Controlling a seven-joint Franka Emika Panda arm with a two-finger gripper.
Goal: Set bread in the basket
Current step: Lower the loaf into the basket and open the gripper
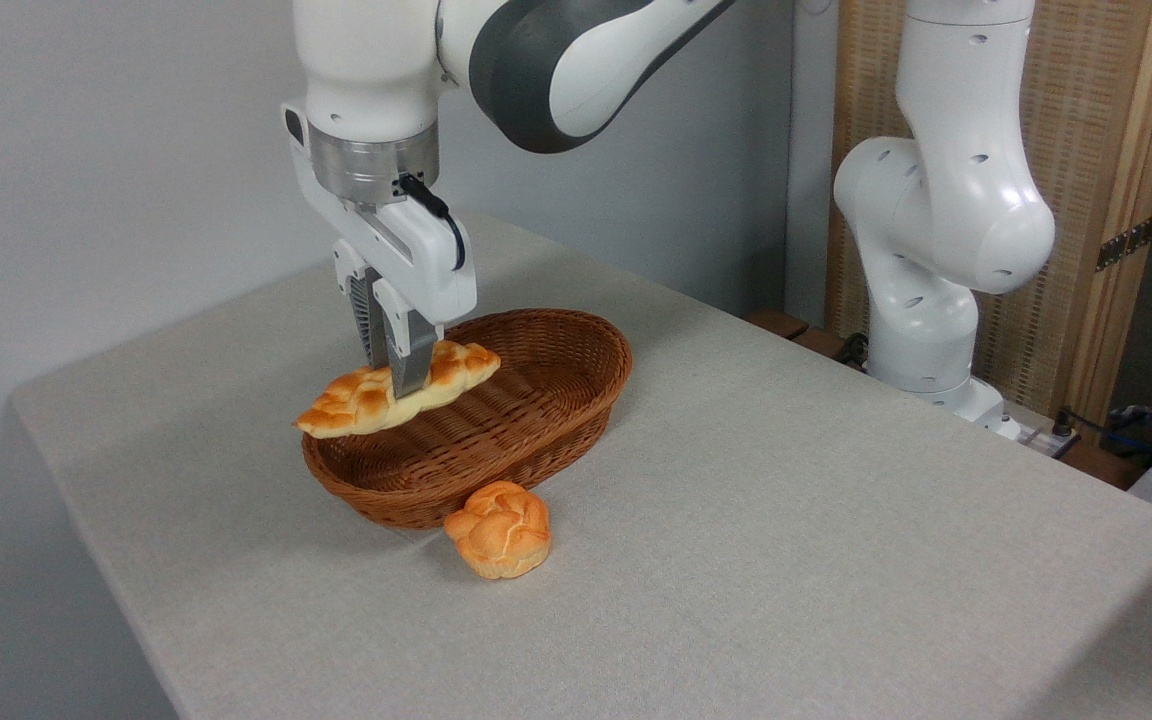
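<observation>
step: we carry bread (376,398) to basket (576,395) | gripper (398,375) pinching loaf mid-length, held aloft over the basket's left rim | next: we judge shift right, lower, then release

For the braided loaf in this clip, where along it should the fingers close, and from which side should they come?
Across its narrow width near the middle, coming from straight above. The loaf is long, flat and pointed at both ends, so the middle looks the best-balanced spot, and the ends taper too much to pinch. The gripper holds it this way now, over the near-left rim of the basket.
</observation>
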